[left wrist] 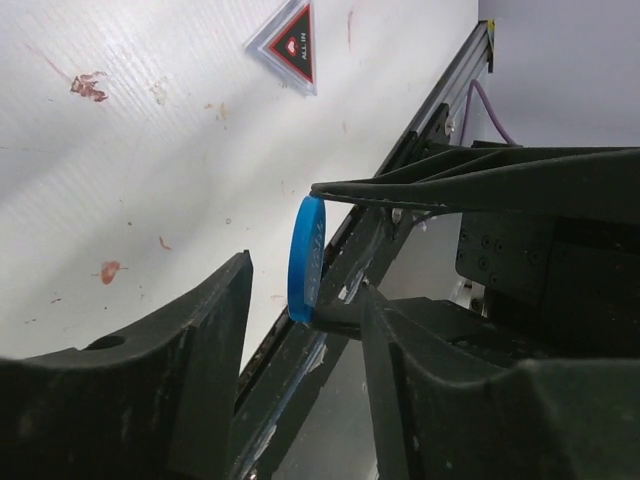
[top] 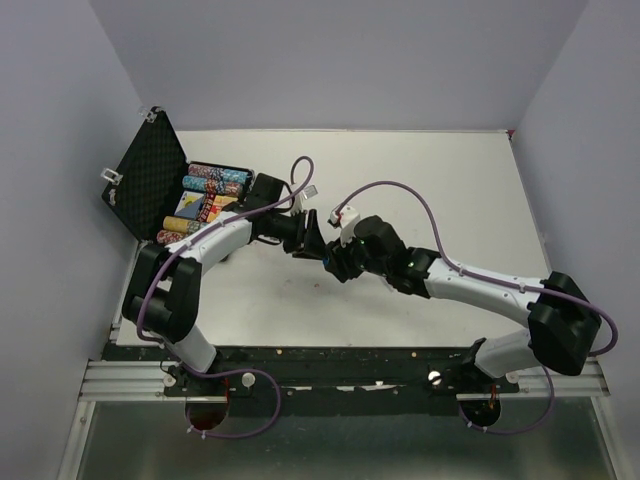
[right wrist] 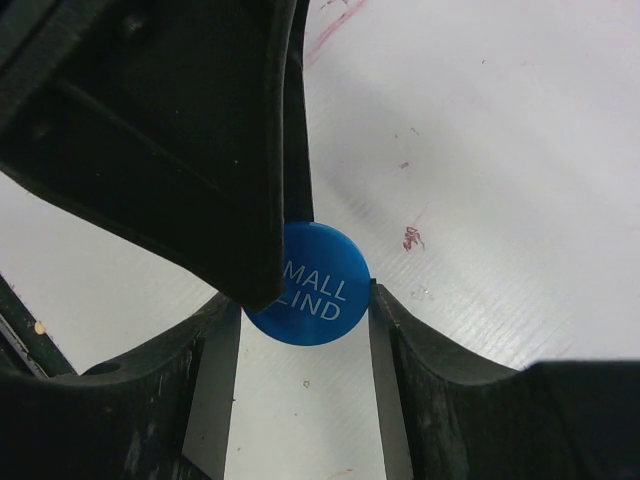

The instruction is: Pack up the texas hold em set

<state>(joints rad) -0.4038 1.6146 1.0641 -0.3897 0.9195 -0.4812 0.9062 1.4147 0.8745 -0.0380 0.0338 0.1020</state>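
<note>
Soft, even light falls from overhead, so the white table (top: pixel 480 180) reads bright with only faint, soft-edged shadows, and the overhead view is sharp throughout. In both wrist views my own fingers (left wrist: pixel 200 380) loom dark, nearly featureless and slightly blurred at the near edge. The blue disc (right wrist: pixel 315 290) is crisp, its white lettering legible against the glare-pale table.

The disc (right wrist: pixel 322 300) is smooth blue plastic, the tabletop (right wrist: pixel 500 150) matt, faintly ribbed white.
</note>
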